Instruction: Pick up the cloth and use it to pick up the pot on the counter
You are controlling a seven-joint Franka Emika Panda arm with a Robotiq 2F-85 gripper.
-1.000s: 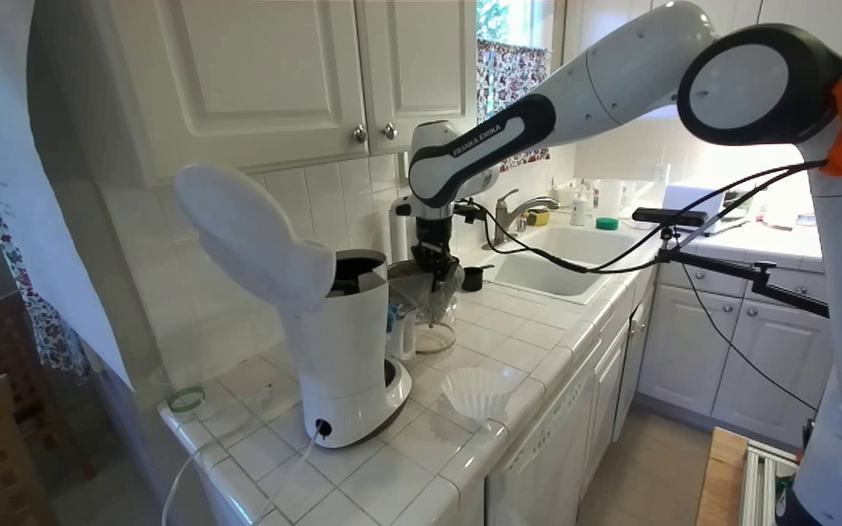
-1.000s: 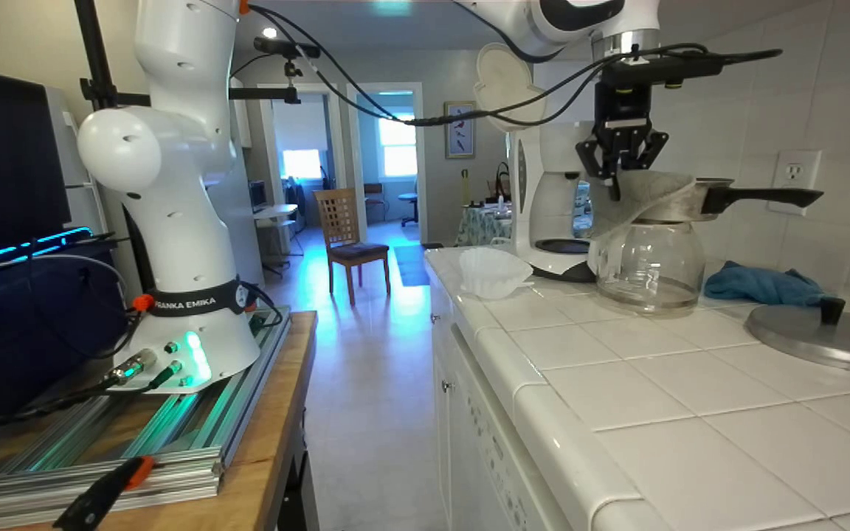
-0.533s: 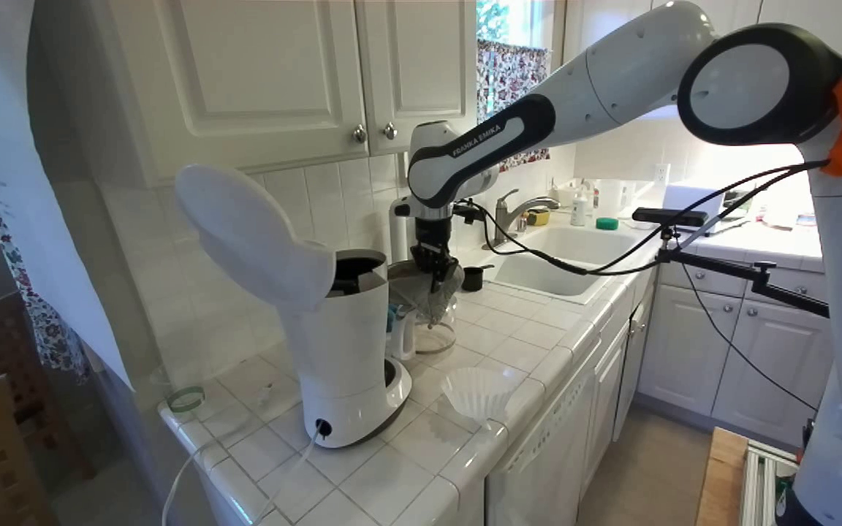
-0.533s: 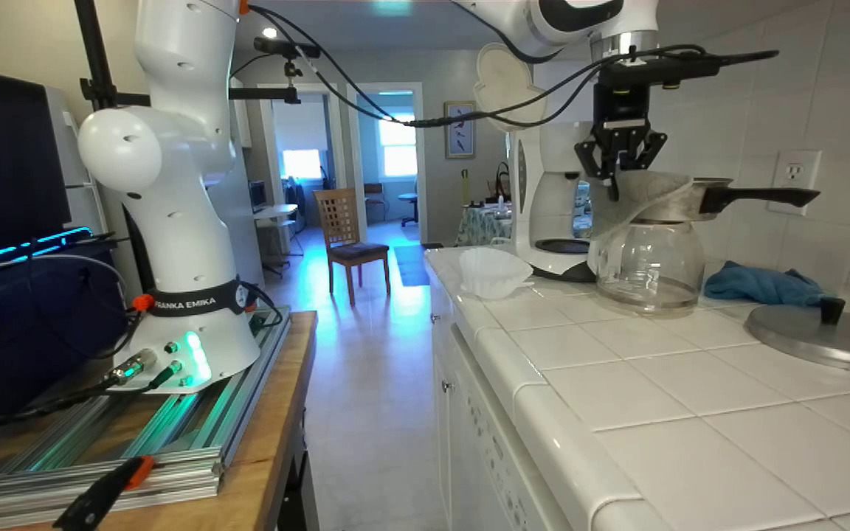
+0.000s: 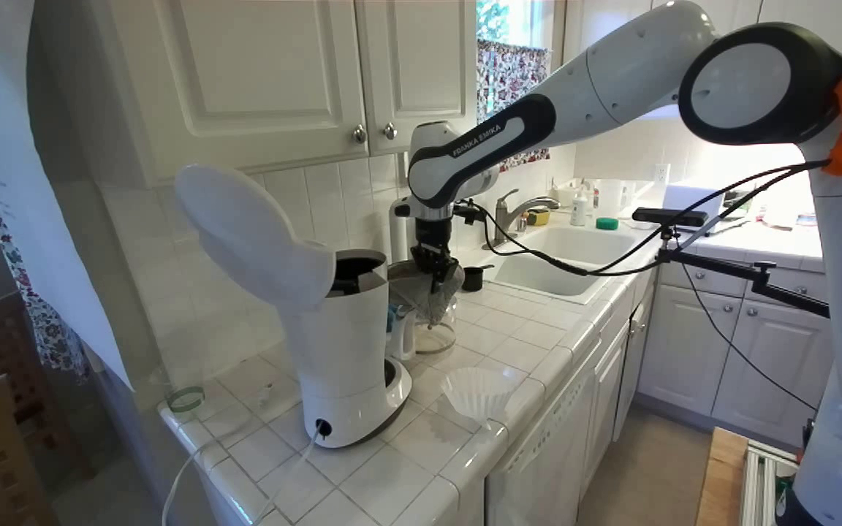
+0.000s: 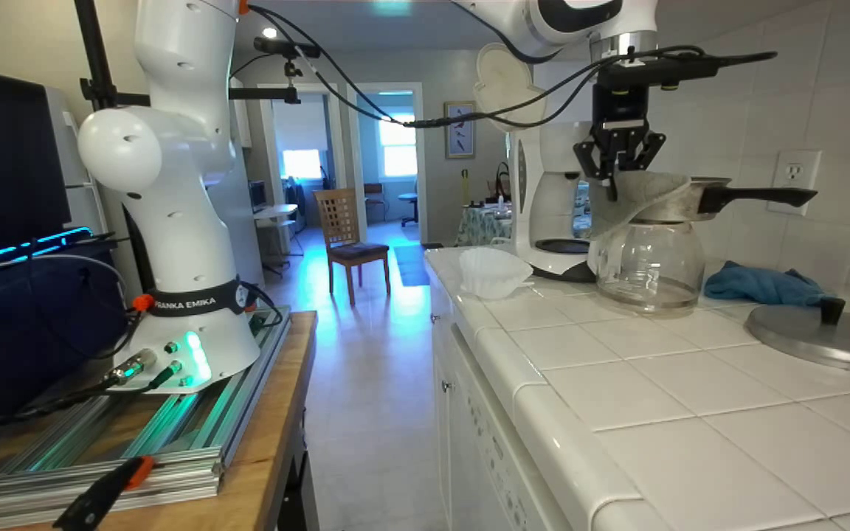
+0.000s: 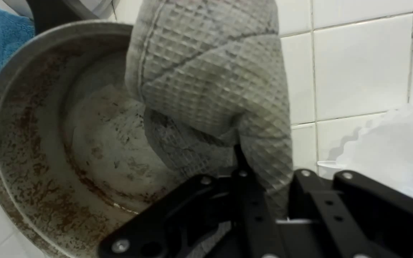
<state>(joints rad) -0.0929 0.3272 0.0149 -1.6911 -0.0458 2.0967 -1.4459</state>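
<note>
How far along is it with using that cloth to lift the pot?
Done: the cloth is picked up, and the pot is above the counter, over the glass jug.
In hand: the gripper pinches the cloth across the pot's rim.
Left: perhaps lifting clear, as the pot might be resting on the glass jug.

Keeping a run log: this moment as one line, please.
gripper: shut on cloth | cloth: draped over rim of pot | pot: off counter, contact with glass carafe unclear | grey lid: on counter
</note>
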